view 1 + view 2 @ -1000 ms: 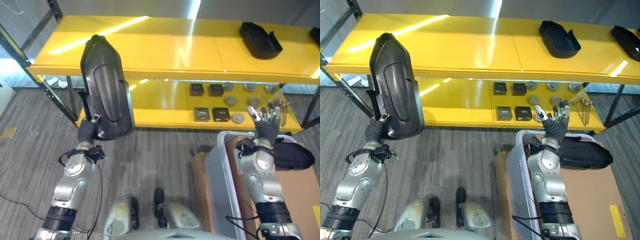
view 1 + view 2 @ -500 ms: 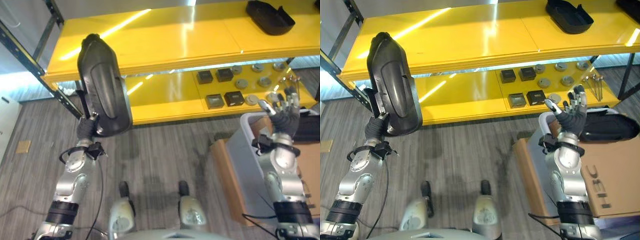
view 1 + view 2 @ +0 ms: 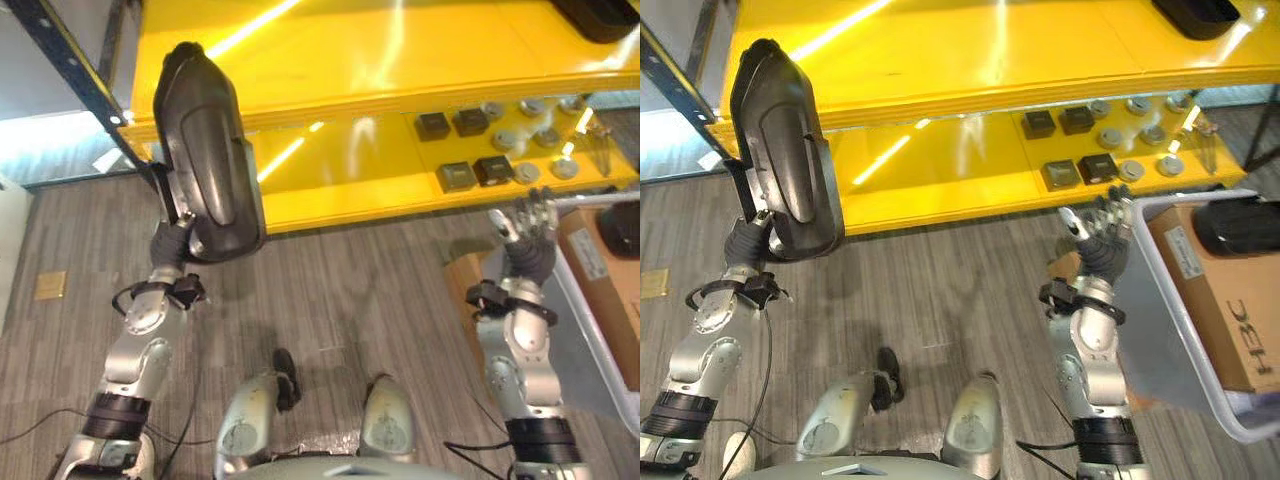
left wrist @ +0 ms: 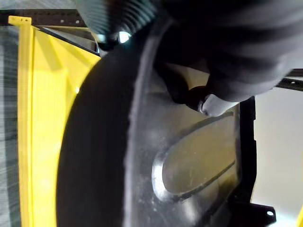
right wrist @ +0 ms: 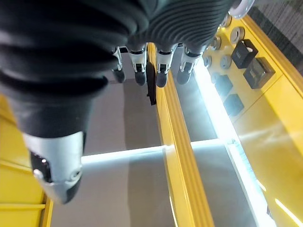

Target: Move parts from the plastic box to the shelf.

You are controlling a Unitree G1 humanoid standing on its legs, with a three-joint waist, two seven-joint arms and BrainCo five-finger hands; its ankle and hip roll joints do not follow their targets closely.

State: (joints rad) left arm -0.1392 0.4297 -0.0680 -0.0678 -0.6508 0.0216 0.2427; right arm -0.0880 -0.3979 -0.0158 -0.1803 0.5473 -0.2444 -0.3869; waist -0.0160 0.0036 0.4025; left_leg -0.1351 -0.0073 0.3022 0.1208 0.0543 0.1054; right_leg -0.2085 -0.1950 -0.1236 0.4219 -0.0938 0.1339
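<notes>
Swung leftward, the view now has the plastic box point(image 3: 1200, 330) at its right edge.
Left hand point(image 3: 168, 245) fingers clamp the black part point(image 3: 205, 165), upright before the shelf point(image 3: 400, 60) top's left end; lay it flat there. Right hand point(image 3: 1100, 240) fingers spread.

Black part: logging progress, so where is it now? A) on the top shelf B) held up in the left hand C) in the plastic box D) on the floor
B: the left hand grips the black part by its lower end, upright before the shelf.
</notes>
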